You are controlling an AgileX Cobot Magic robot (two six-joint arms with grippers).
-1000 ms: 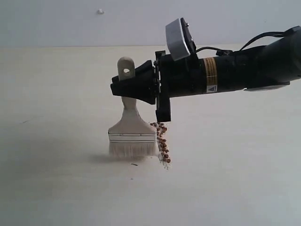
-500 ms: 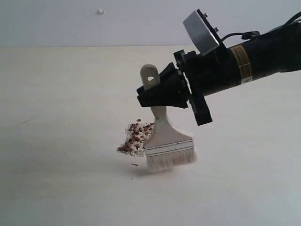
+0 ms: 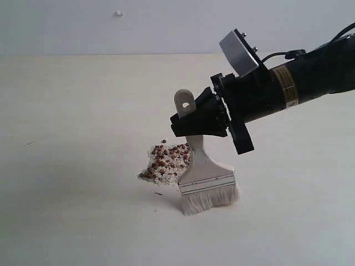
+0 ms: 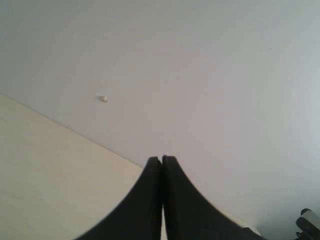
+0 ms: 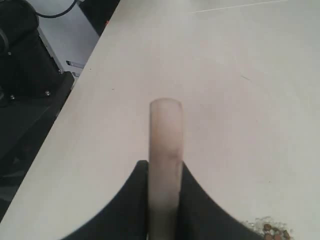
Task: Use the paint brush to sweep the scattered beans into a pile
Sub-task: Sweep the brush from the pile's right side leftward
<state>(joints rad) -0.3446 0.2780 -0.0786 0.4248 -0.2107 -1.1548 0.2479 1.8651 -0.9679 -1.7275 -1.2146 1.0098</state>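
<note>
Nearest me is the table (image 3: 83,227), then the paint brush (image 3: 206,180). It's tilted, bristles down at the surface, just right of the bean patch & a bit in front of it. Can't tell if the bristles press the top or only skim it. One tiny dark fleck (image 3: 159,193) lies near the patch's front edge, too small to say if it's a bean.

Behind that are the beans (image 3: 165,162): reddish ones mixed w/ pale crumbs, spread in a loose, flat patch right against the brush's side. The right gripper (image 3: 188,123) pinches the wooden handle approx. midway, hole end sticking up. The left gripper (image 4: 162,161) isn't in on the work. Its fingers are pressed together on nothing, facing the wall (image 3: 166,27).

Doesn't look done to me: pile's not formed yet, still some sweeping left.
</note>
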